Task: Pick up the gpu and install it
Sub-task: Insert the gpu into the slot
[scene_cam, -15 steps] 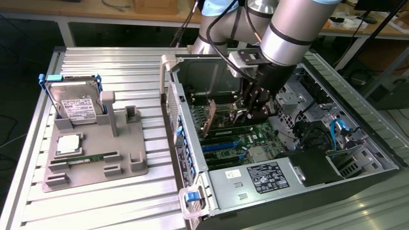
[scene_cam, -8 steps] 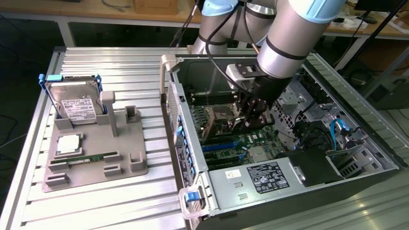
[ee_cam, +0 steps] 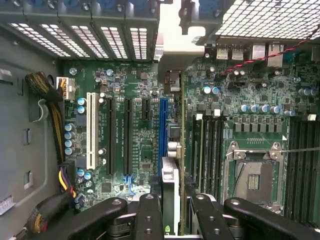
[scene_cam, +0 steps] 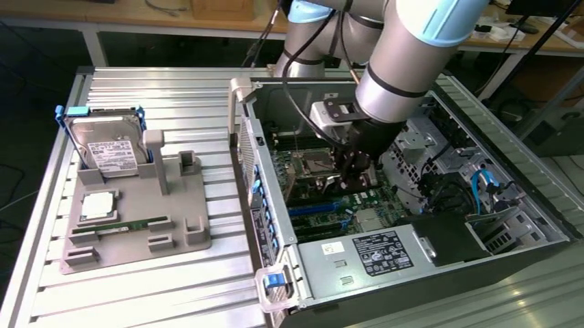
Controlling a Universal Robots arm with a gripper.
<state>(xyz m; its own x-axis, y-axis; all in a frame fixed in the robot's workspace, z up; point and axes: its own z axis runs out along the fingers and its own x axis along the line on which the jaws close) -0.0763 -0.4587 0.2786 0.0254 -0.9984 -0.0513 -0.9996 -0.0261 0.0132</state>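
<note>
My gripper (scene_cam: 354, 179) reaches down inside the open computer case (scene_cam: 273, 273), just above the motherboard (scene_cam: 356, 201). In the wrist view my gripper (ee_cam: 172, 212) is shut on the gpu (ee_cam: 170, 187), a thin light grey card seen edge-on between the black fingers (ee_cam: 148, 216). The card runs upright over the board, with its metal end (ee_cam: 172, 82) toward the case's rear grille. It hangs right beside the long blue slot (ee_cam: 163, 127), on the side nearer the CPU socket (ee_cam: 254, 177). I cannot tell whether the card's edge touches the board.
Outside the case, on the exterior view's left, a grey fixture (scene_cam: 137, 229) holds a silver hard drive (scene_cam: 108, 147), a square chip (scene_cam: 98, 205) and a green memory stick (scene_cam: 123, 224). A power supply (scene_cam: 388, 253) and cables (ee_cam: 50, 100) crowd the case interior.
</note>
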